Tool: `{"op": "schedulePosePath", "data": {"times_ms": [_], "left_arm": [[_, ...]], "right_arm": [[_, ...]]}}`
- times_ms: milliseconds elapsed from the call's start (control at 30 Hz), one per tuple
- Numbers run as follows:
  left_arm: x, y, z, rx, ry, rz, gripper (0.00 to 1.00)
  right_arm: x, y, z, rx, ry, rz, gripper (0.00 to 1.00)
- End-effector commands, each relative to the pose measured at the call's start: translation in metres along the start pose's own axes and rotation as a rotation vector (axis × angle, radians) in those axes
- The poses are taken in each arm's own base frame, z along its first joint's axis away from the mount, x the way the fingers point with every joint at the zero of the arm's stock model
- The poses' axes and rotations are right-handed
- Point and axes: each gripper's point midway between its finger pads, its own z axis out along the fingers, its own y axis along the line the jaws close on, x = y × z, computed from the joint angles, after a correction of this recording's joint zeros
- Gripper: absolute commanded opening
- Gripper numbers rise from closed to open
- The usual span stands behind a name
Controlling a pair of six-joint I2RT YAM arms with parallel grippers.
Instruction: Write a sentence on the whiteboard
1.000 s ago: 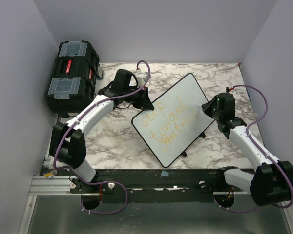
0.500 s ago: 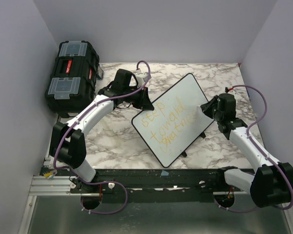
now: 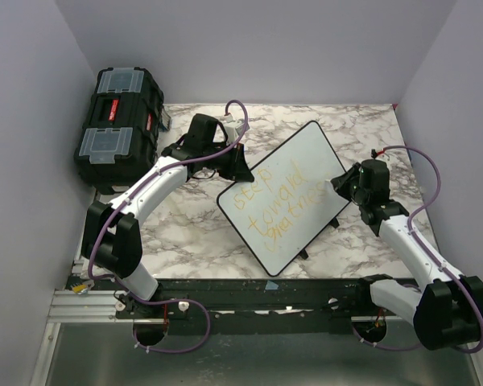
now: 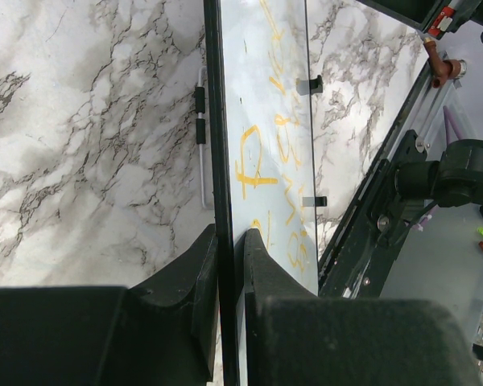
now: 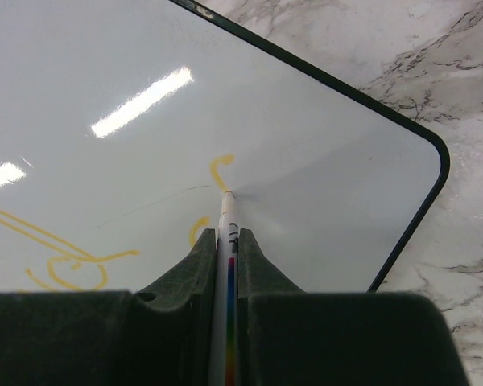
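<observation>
The whiteboard [image 3: 302, 161] stands tilted on its small black feet in the middle of the marble table. My left gripper [image 3: 243, 170] is shut on its far-left rim; in the left wrist view the fingers [image 4: 229, 233] pinch the black rim [image 4: 216, 121]. The sentence [image 3: 278, 205] runs in yellow-orange lines across the board, and some letters [image 4: 253, 165] show there too. My right gripper [image 3: 336, 186] is at the board's right side, shut on a white marker [image 5: 226, 211]. The marker's tip touches the white surface [image 5: 322, 137] just below a fresh yellow stroke [image 5: 217, 169].
A black toolbox [image 3: 118, 125] with clear lid compartments sits at the table's far left, behind the left arm. Purple walls close in the back and both sides. A black rail [image 3: 266, 293] runs along the near edge between the arm bases.
The right arm has drawn a little toward the near edge, carrying the marker along the board's right side. The left arm and the board have stayed put.
</observation>
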Motion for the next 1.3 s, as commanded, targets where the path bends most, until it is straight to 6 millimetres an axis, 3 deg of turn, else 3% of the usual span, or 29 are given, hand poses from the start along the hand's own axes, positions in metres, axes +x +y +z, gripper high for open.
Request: {"op": "schedulePosePath", "data": {"times_ms": [0,400,800,1267], "left_arm": [[0.009,0.001,0.006,0.003,0.024,0.107,0.00],[0.009,0.001,0.006,0.002,0.025,0.106,0.00],[0.009,0.000,0.005,0.002,0.023,0.110,0.00],[0.009,0.000,0.005,0.002,0.021,0.110,0.00]], "right_arm": [[0.025,-0.023,0.001,0.084,0.072,-0.028,0.01],[0.020,-0.036,0.002,0.153,0.048,-0.037,0.01],[0.035,-0.044,-0.001,0.185,0.105,-0.028,0.01],[0.049,-0.026,-0.008,0.080,0.169,0.008,0.01]]}}
